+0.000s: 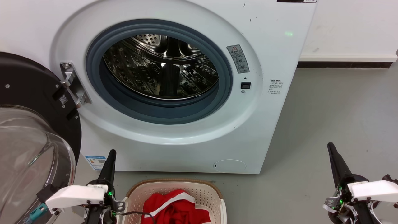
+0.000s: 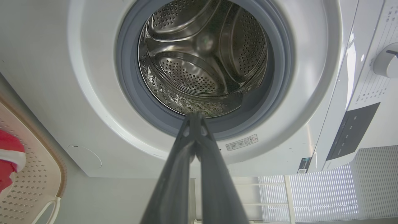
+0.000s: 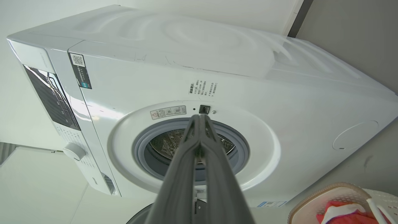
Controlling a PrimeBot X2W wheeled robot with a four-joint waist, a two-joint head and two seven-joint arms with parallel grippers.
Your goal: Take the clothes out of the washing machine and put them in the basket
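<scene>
Clothes [image 1: 174,208], red with white trim, lie in the basket [image 1: 205,192]. Left fingers [image 1: 108,168] and right fingers [image 1: 337,165] are together. Washing machine [image 1: 273,46] stickers [image 1: 238,58] are unreadable.

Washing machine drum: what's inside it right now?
Inside the shiny perforated steel drum I see bare metal and its raised ribs, no fabric. Its lowest front edge hides behind the grey rubber door seal. The soft red garment lies in the cream plastic basket.
</scene>
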